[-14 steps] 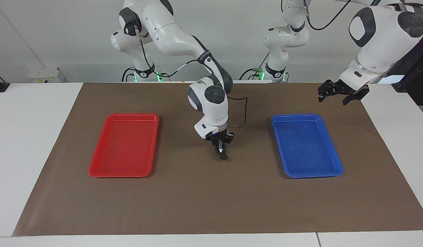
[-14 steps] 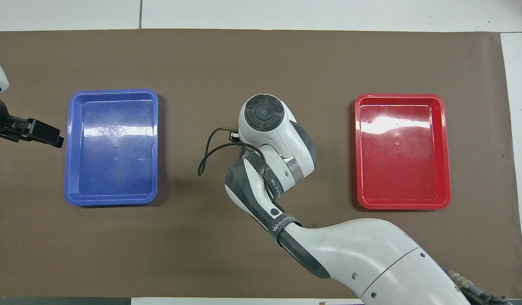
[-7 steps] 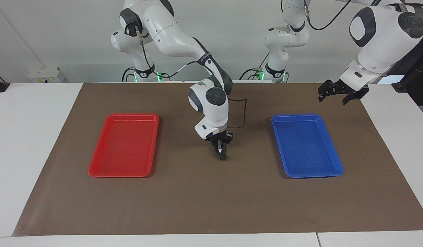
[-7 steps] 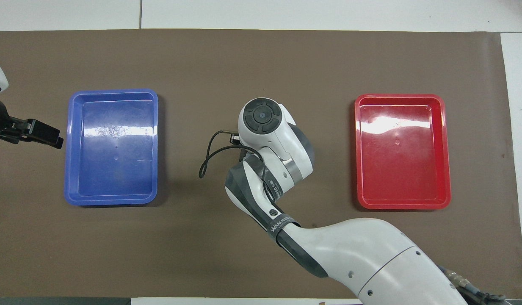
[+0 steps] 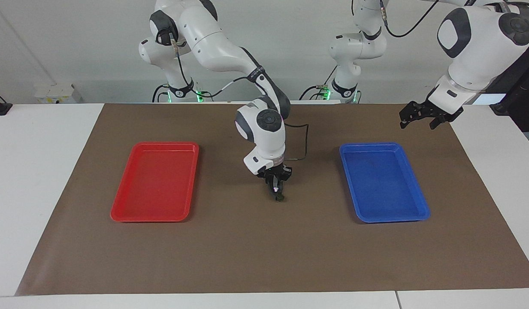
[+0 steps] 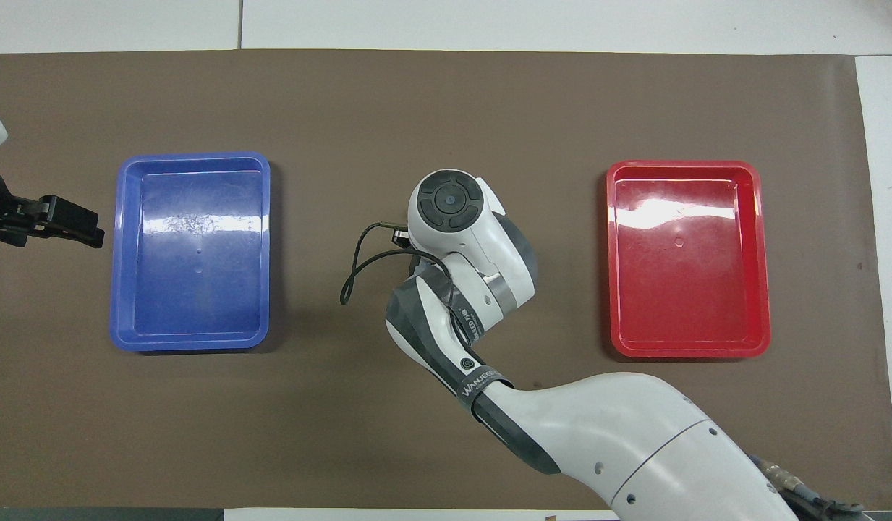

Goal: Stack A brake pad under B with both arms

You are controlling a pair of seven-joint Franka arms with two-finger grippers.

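Observation:
My right gripper (image 5: 276,187) points straight down over the middle of the brown mat (image 5: 264,249), between the two trays. It is shut on a thin dark piece seen edge-on, with a small light spot, which looks like B (image 5: 280,196). The lower end of B hangs just above the mat. In the overhead view the right arm's wrist (image 6: 449,199) covers the gripper and the piece. The A brake pad is not in view. My left gripper (image 5: 418,118) is open and empty, up in the air over the mat by the blue tray's end; it also shows in the overhead view (image 6: 66,223).
A red tray (image 5: 118,214) lies toward the right arm's end of the mat and a blue tray (image 5: 418,214) toward the left arm's end. Both trays hold nothing. A black cable (image 5: 305,141) loops off the right wrist.
The right wrist has hardly moved, with the dark piece still in the gripper. The left gripper has hardly moved either.

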